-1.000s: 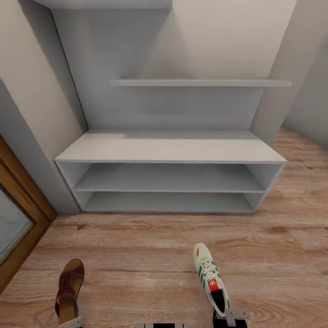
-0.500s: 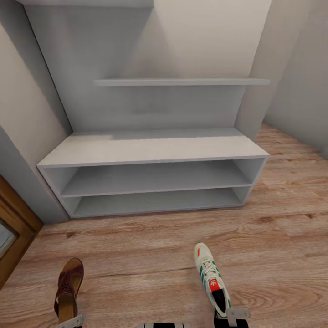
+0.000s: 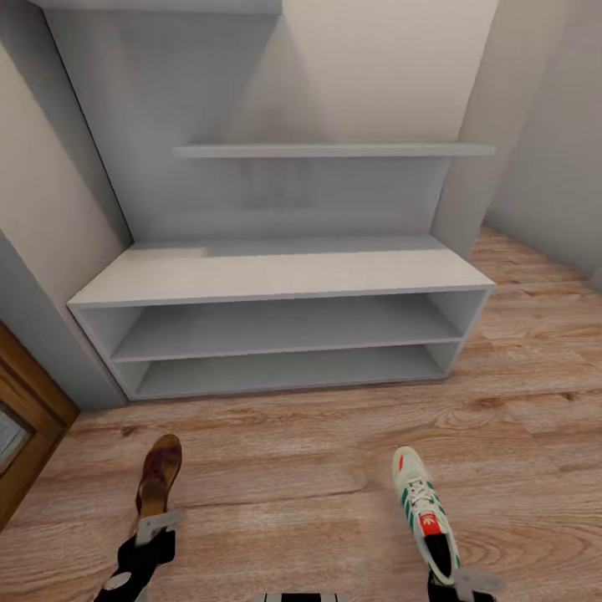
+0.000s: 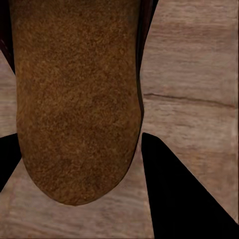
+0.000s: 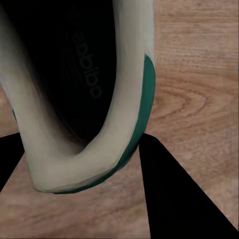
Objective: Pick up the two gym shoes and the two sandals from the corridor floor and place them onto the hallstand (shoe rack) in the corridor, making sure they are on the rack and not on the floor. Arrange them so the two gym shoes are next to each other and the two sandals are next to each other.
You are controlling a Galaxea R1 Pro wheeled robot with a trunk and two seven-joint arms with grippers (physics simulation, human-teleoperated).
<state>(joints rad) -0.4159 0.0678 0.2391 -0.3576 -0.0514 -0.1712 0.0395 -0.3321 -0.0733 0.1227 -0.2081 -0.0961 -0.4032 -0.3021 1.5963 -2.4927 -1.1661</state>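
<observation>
The left gripper [image 3: 155,528] is clamped on the heel of 1 sandal [image 3: 159,485], carried sole down above the corridor floor [image 3: 293,477]; the left wrist view shows its tan footbed [image 4: 74,99] between the dark fingers [image 4: 179,194]. The right gripper [image 3: 468,581] is closed on the heel of 1 gym shoe [image 3: 422,514], toe pointing toward the hallstand [image 3: 276,276]. The hallstand's top and 2 shelves stand bare, well apart from both shoes.

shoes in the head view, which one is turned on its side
Neither: the brown sandal in the left gripper is sole down. The gym shoe in the right gripper faces laces up.
</observation>
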